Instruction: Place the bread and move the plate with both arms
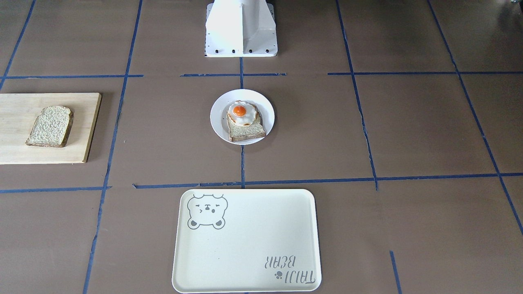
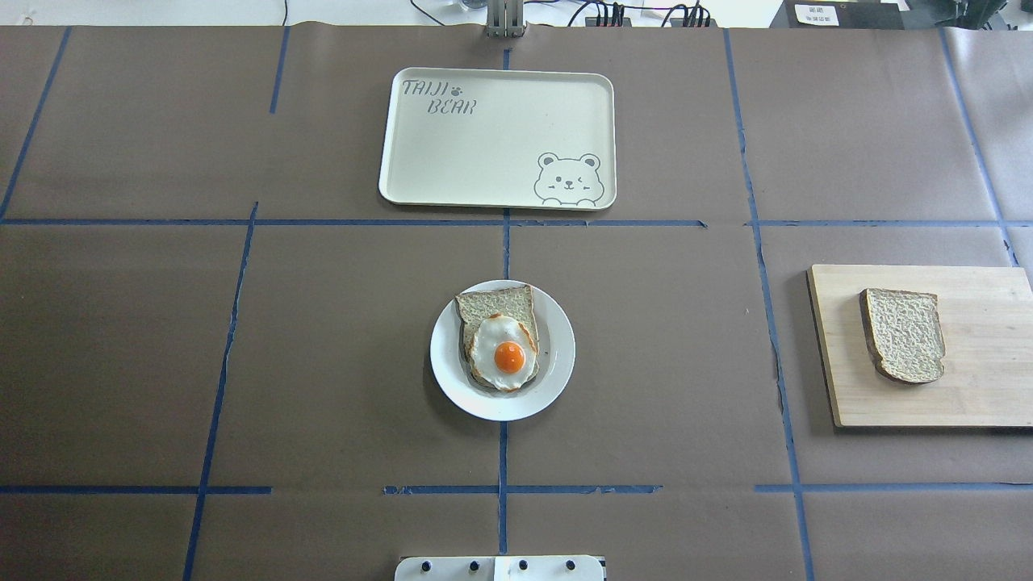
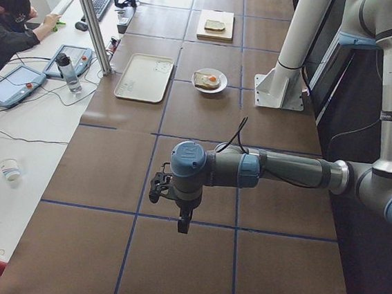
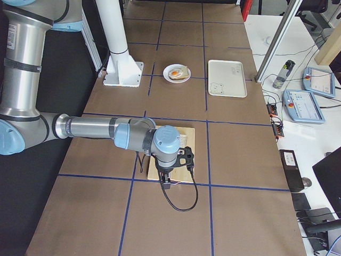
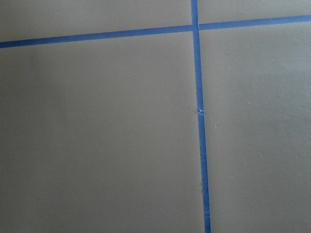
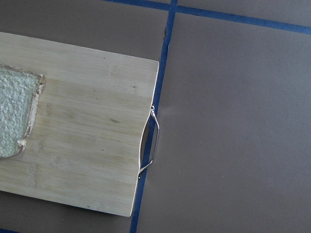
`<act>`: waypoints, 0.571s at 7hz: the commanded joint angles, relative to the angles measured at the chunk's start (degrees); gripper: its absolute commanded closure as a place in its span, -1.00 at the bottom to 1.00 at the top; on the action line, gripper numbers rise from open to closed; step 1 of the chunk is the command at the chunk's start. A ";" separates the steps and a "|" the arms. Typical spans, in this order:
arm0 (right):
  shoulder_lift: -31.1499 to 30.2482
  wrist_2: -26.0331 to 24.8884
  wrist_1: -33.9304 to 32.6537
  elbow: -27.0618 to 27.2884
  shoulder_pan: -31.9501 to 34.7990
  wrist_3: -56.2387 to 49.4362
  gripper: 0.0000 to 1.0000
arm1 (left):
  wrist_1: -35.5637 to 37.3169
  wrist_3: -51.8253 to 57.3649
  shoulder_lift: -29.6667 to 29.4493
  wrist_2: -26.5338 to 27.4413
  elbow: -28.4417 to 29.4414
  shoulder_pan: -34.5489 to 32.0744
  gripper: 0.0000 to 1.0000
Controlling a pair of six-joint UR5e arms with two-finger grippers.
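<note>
Exterior right, bread (image 2: 904, 335) on board (image 2: 984, 387), right gripper (image 4: 185, 158) above board near bread, openness cannot tell

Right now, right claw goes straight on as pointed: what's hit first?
The right claw seems aimed down, so probably the cutting board's handle end, clear of the bread; maybe bare table beside it. Depth unclear.

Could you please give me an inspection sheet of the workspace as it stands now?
Surface: brown-papered table, blue tape grid.
Job's things: bread lies on a wooden board; plate at centre holds an egg-topped slice.
Clutter: cream bear tray beyond the plate.
Grippers: left gripper hovers over bare table, right gripper over the board's edge; open or shut cannot be told.
Cables: a cable loops off each wrist; more cables at the table's far edge.
Surroundings: operator seated at a side desk with tablets and a bottle.
</note>
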 commanded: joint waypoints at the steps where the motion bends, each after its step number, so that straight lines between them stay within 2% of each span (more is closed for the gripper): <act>1: 0.06 -0.04 0.00 -0.07 0.00 0.02 -1.00 | 0.00 0.00 0.09 0.00 0.00 0.05 -1.00; 4: 0.49 -0.04 1.57 -0.07 -0.61 4.65 -1.00 | -0.70 -0.17 0.71 0.35 -0.17 0.14 -1.00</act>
